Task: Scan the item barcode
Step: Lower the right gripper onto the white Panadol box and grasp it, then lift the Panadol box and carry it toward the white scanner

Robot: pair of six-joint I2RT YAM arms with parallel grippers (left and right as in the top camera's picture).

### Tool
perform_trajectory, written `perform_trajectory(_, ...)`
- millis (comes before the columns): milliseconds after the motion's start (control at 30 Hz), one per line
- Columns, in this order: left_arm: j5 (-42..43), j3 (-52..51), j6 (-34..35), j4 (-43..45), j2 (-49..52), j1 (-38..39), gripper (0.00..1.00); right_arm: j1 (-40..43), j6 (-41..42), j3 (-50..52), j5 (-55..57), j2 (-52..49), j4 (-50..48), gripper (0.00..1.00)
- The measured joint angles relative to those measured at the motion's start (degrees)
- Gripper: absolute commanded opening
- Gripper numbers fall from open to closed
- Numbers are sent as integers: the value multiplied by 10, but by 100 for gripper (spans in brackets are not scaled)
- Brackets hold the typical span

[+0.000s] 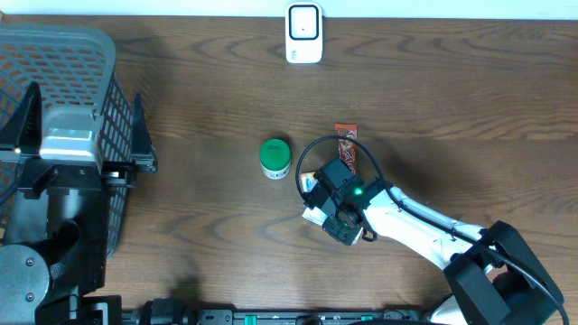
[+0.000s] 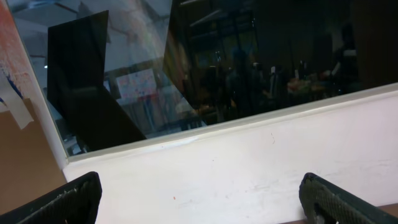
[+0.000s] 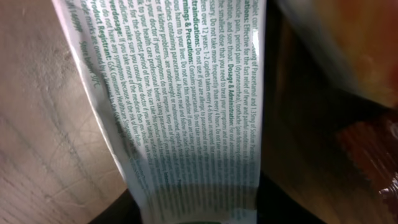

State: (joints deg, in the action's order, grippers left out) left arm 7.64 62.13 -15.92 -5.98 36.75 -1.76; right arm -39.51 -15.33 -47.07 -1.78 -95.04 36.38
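R pincer [image 1: 323,200] over the medicine box [image 3: 186,93], can't tell if clamped; L pincer [image 2: 199,199] apart; off-centre grip could twist box n hide barcode from scanner [image 1: 304,33].

Most likely a robotics lab, staged as a shop checkout. Wood-grain table [image 1: 452,81] with a white scanner [image 1: 304,32] at the far edge and a mesh basket [image 1: 81,45] at the left. Shop goods between: green-lidded jar [image 1: 275,157], snack packet [image 1: 347,144], box [image 3: 186,93] printed with dosage text. Left arm [image 1: 36,262] and right arm [image 1: 424,226] at the near corners. Behind, a dark window [image 2: 249,56] over a white sill [image 2: 249,168], dimly showing a cluttered room with ceiling lights; tape [image 2: 15,106] on the wall beside it.
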Motion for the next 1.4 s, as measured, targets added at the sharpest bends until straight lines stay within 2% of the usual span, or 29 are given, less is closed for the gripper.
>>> perform_trajectory(233,0,0,0,0,0,0,100,1,43,0,-8,1,-2,37)
perform_trajectory(300,0,0,0,0,0,0,100,1,49,-2,-20,1,9,43)
perform_trajectory(333,0,0,0,0,0,0,100,1,51,-5,-30,0,19,43)
perform_trajectory(467,0,0,0,0,0,0,99,2,57,-23,-93,-9,52,30)
perform_trajectory(700,0,0,0,-1,0,0,100,1,60,-44,-240,-40,83,21)
perform_trajectory(900,0,0,0,-1,1,0,99,0,59,-87,-314,-38,112,21)
perform_trajectory(1067,0,0,0,-1,14,0,99,0,58,-127,-354,6,153,20)
perform_trajectory(1200,0,0,0,-1,36,0,100,0,58,-153,-369,74,179,27)
perform_trajectory(1400,0,0,0,-1,65,0,100,1,73,-161,-404,180,191,28)
